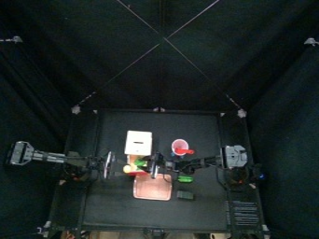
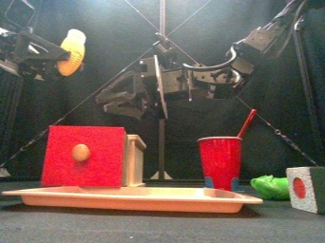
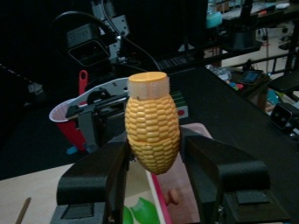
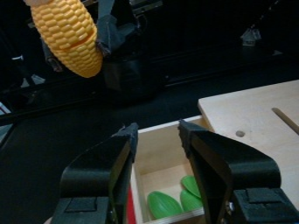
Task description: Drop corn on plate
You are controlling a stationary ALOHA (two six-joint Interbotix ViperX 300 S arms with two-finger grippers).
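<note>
The corn (image 3: 153,122), a yellow toy cob, stands upright between the jaws of my left gripper (image 3: 153,156), which is shut on it. In the front view the corn (image 2: 71,52) hangs high at the left, well above the pink plate (image 2: 127,197) on the table. The right wrist view shows the corn (image 4: 70,37) in the air ahead of my right gripper (image 4: 158,144). That gripper is open and holds nothing. In the top view both arms meet behind the plate (image 1: 156,189).
A red block with a wooden knob (image 2: 84,155) and a red cup (image 2: 219,161) stand at the plate's back. A green item (image 2: 269,185) and a cube with a red dot (image 2: 305,188) lie to its right. A white box (image 4: 176,188) holding green pieces sits under my right gripper.
</note>
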